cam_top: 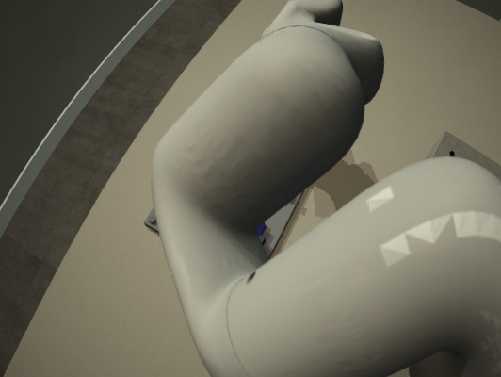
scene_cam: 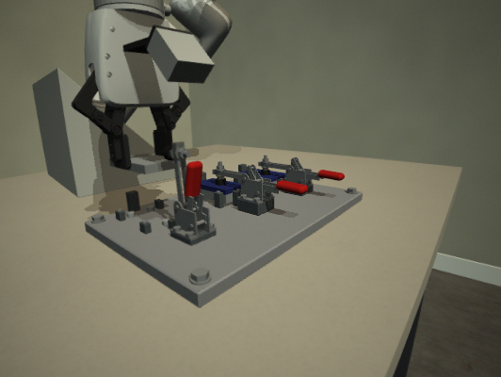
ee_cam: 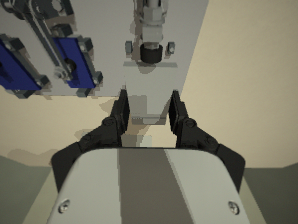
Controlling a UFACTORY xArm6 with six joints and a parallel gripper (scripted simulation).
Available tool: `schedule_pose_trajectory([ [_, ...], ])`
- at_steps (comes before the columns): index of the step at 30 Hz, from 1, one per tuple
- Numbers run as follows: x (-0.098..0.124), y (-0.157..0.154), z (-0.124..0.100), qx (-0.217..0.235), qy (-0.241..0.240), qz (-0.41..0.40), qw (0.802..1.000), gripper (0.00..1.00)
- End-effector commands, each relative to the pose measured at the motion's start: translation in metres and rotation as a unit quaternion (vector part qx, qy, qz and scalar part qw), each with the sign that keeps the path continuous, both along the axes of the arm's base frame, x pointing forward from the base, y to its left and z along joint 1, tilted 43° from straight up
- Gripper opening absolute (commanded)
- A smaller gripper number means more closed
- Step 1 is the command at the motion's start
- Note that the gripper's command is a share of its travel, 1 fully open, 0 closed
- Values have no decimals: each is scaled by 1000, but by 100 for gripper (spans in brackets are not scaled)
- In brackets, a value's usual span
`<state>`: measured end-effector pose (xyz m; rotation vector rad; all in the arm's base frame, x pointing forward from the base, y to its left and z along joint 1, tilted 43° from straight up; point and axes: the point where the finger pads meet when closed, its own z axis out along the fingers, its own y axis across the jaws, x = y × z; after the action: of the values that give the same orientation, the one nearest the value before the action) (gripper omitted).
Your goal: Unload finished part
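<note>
Carrying the slotted part off the fixture
We keep the black two-finger gripper [ee_cam: 147,116] pinching the flat grey slotted part [ee_cam: 148,114] level, then lower it onto the beige desk [scene_cam: 330,306].

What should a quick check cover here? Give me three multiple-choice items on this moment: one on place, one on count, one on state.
1. Where is the grey finished part?
A. In its nest
B. Between the end effector fingers, above the fixture plate
C. On the floor

2. How many red clamp handles show?
A. Three
B. Two
C. Five

3. How does the near clamp's handle stand?
A. Flat like the others
B. Broken off
C. Upright, clamp open

Answers:
1 B: in the wrist view the part sits between the fingers over the fixture plate.
2 A: one upright, two lying flat.
3 C: it points up over an empty nest, while both blue blanks stay clamped.
</note>
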<state>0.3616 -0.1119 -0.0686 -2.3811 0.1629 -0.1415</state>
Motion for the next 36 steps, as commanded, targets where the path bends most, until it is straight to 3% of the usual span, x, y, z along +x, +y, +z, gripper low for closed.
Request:
schedule_pose_trajectory([
  [1,-1,-4,4,-1,-1,-1,1000,0],
  [36,-2,-6,6,-1,-1,0,1000,0],
])
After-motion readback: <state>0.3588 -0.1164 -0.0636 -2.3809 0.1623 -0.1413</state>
